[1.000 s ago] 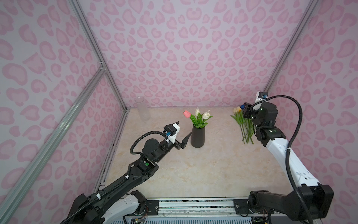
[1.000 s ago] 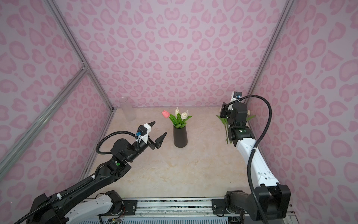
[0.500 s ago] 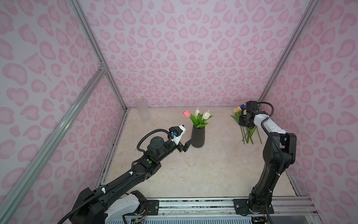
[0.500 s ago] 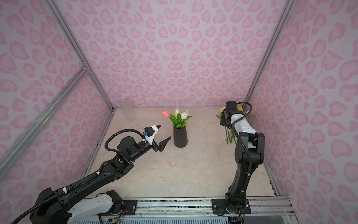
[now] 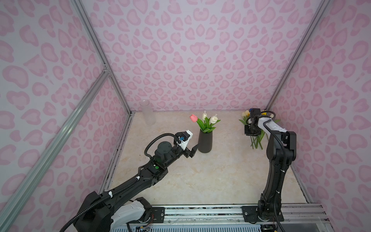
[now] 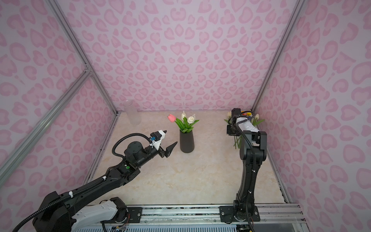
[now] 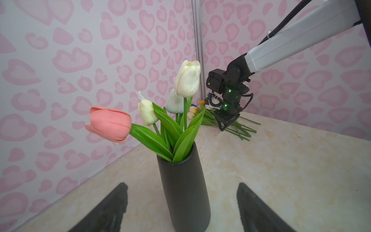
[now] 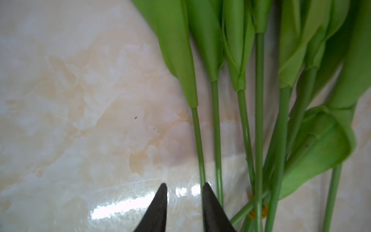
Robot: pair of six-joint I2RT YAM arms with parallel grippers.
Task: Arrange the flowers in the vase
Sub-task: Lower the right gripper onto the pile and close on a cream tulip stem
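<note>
Tulips [image 5: 257, 140] lie bunched on the marble table [image 5: 200, 180], right of centre in both top views, with four more standing in the black vase [image 5: 205, 142] mid-frame; left gripper [image 7: 180, 185], jaws spread wide, hovers just beside the vase; right gripper [image 8: 183, 186], jaws narrowly parted, pinching nothing, points down beside the stems
</note>
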